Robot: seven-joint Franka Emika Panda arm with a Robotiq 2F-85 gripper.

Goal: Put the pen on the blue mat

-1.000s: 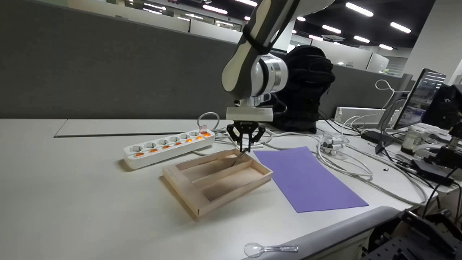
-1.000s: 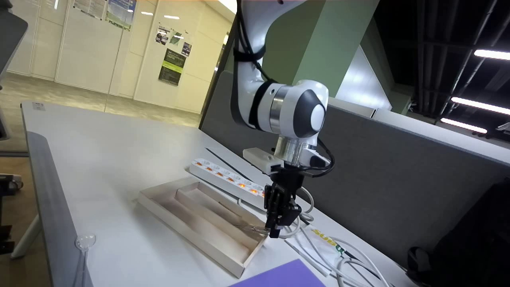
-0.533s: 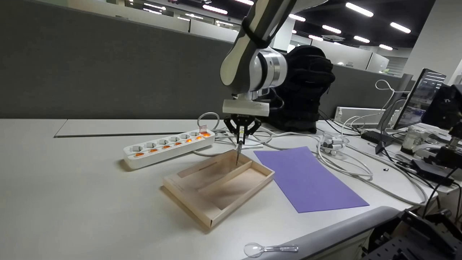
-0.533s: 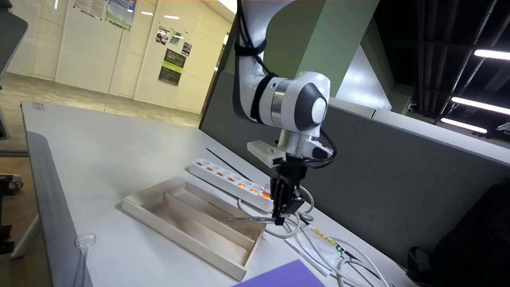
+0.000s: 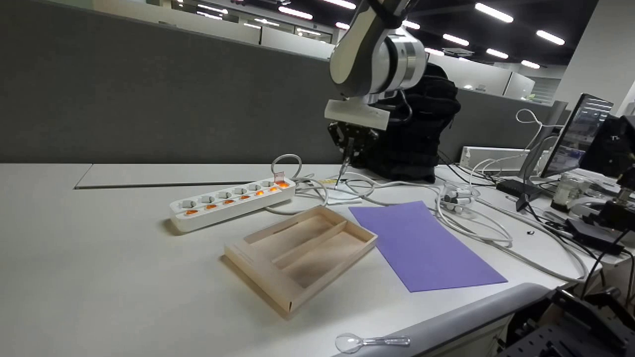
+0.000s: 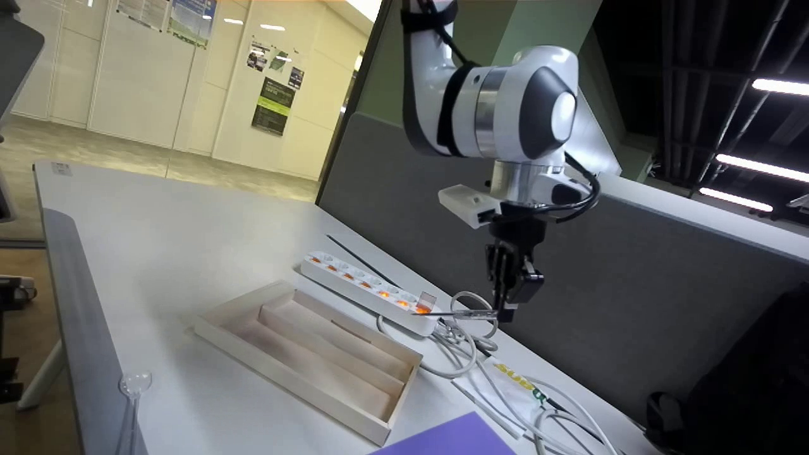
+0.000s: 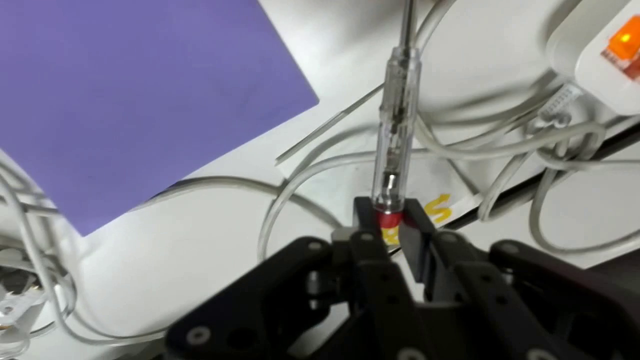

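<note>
Two fingers (image 7: 417, 227) of gripper (image 7: 389, 214) pinch pen (image 7: 395, 130) by red end (image 7: 389, 220), aloft beside blue mat (image 7: 140, 100), probably for laying there.

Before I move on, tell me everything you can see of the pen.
In an exterior view the pen is in the air, looking about level, off the blue mat. The wrist view shows a slim, clear, plastic-looking barrel with metallic parts inside, a thin metal-looking shaft that leaves that picture, and a red opposite end. The gripper is closed on that end; nothing else visibly touches it.
</note>
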